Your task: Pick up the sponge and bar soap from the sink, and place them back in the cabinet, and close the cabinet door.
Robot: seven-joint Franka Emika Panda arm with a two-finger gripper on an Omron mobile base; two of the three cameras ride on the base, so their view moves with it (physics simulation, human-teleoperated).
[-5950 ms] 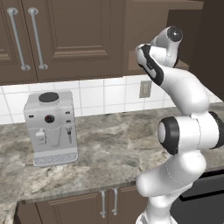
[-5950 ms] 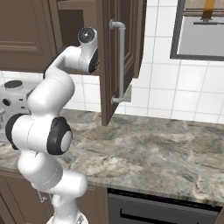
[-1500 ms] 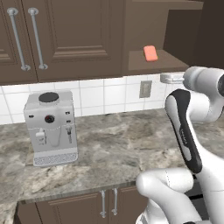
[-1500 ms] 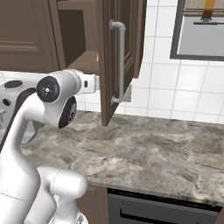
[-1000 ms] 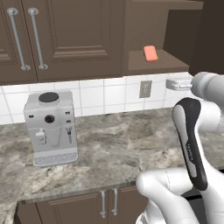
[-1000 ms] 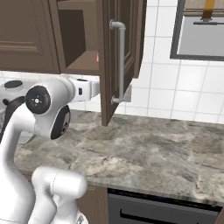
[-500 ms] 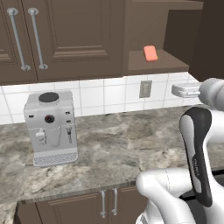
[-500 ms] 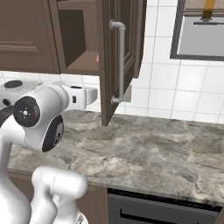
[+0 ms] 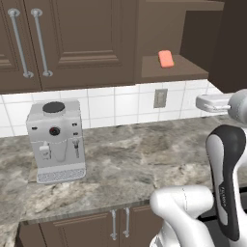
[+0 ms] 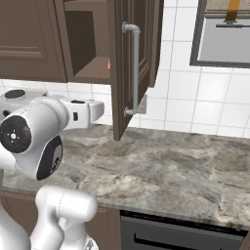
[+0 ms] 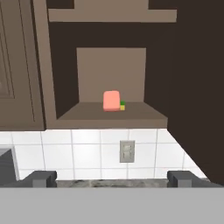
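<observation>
soap (image 9: 166, 59): pink bar standing upright on the cabinet (image 9: 144, 43) shelf, near the shelf's front edge; in the hand view it sits mid-shelf (image 11: 112, 101).
sponge (image 11: 123, 105): a small green-over-yellow corner shows just beside the soap on the shelf, mostly hidden behind it; whether they touch cannot be told.
door (image 10: 134, 63): swung wide open, standing edge-on out from the cabinet, its long silver handle (image 10: 135, 68) upright on the outer face.
gripper (image 11: 113, 178): below shelf height, out in front of the open cabinet and facing into it; in the right base view the white hand (image 10: 90, 112) sits just left of the door's lower edge, apart from it.
fingers (image 11: 41, 178): spread wide, one dark tip at each lower side of the hand view, nothing between them.
table (image 9: 125, 159): grey marbled top running under the cabinets, white tiled wall behind it.
coffee machine (image 9: 55, 140): silver, upright toward the table's left end, against the back wall.
outlet (image 9: 159, 98): on the tiles, under the shelf.
double-door cabinet (image 9: 58, 43): left of the open one, both doors shut, two bar handles side by side.
</observation>
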